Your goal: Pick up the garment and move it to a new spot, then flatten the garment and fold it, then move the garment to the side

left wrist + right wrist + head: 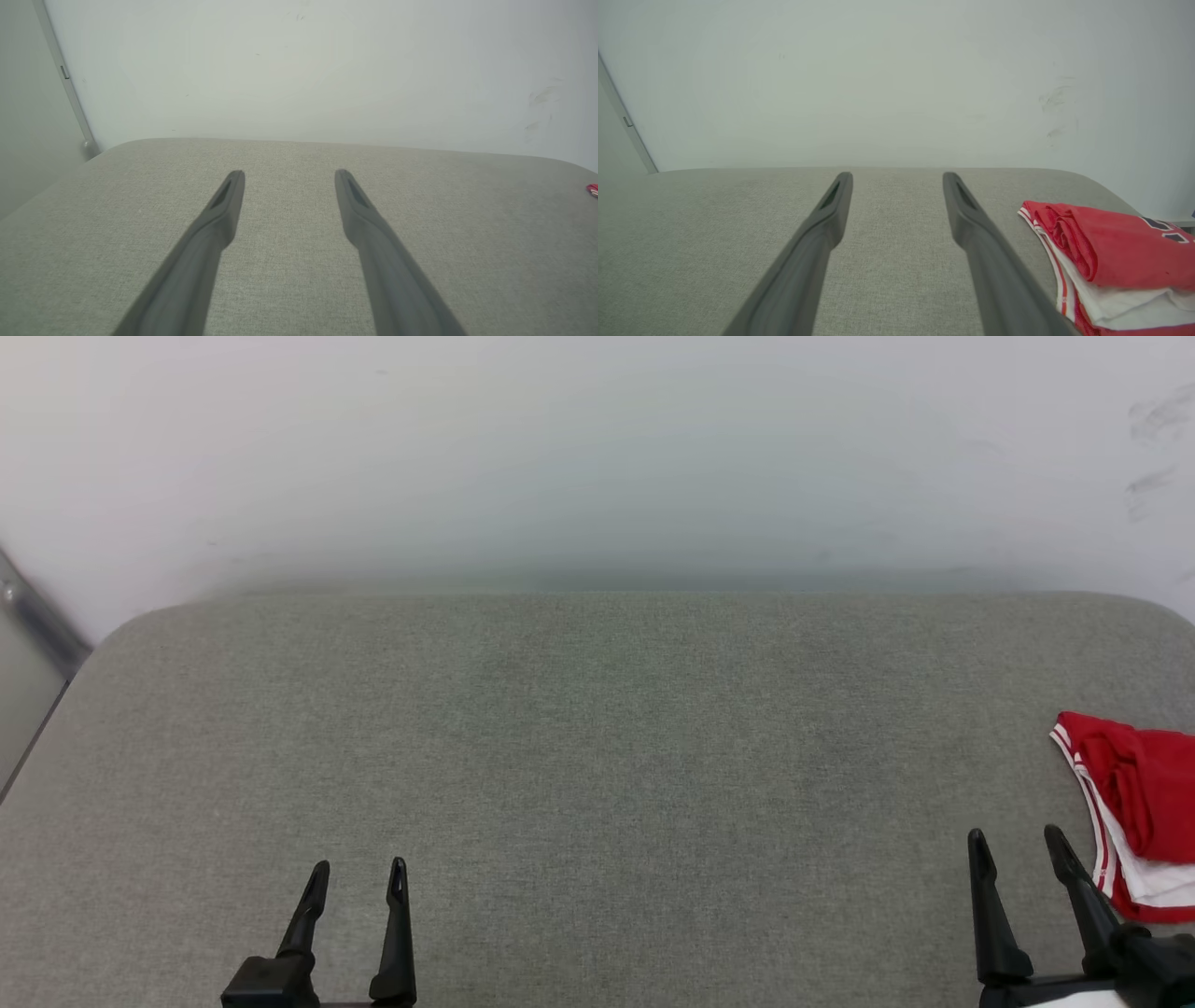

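Observation:
The garment (pixel 1144 803) is a red jersey with white fabric and red-and-white striped trim, lying in a folded bundle at the right edge of the grey-green padded surface (pixel 597 765). In the right wrist view the garment (pixel 1115 247) lies just right of my fingers, a dark number print showing on its far side. A sliver of the garment (pixel 592 189) shows at the far right of the left wrist view. My right gripper (pixel 1018 845) stands open just left of the garment, not touching it. My left gripper (pixel 359 877) stands open at the lower left, empty.
A pale wall (pixel 597 457) rises directly behind the padded surface, with faint scuff marks (pixel 1153 439) at the upper right. A grey metal strip (pixel 37 621) runs down past the surface's left rear corner. The surface has rounded back corners.

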